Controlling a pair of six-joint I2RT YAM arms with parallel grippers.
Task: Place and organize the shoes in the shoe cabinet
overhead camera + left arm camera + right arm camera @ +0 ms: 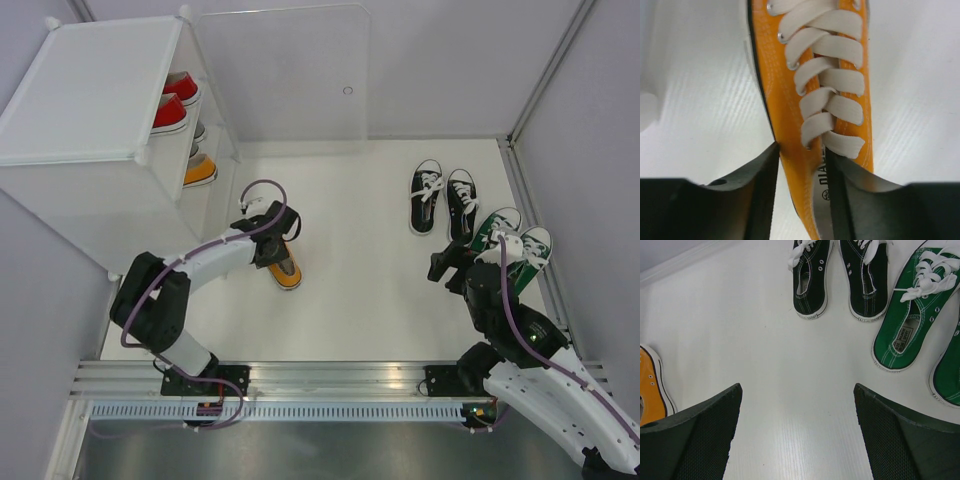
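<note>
Where grey walls (600, 100) bound white table (360, 300), white-laced orange shoe (785, 100) is at left gripper's opening jaws; right gripper (797, 390) jaws are parted.

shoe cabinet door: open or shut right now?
Open. The clear door panel stands swung away from the shoe cabinet, leaving its shelves exposed, with red shoes and an orange shoe visible inside.
</note>
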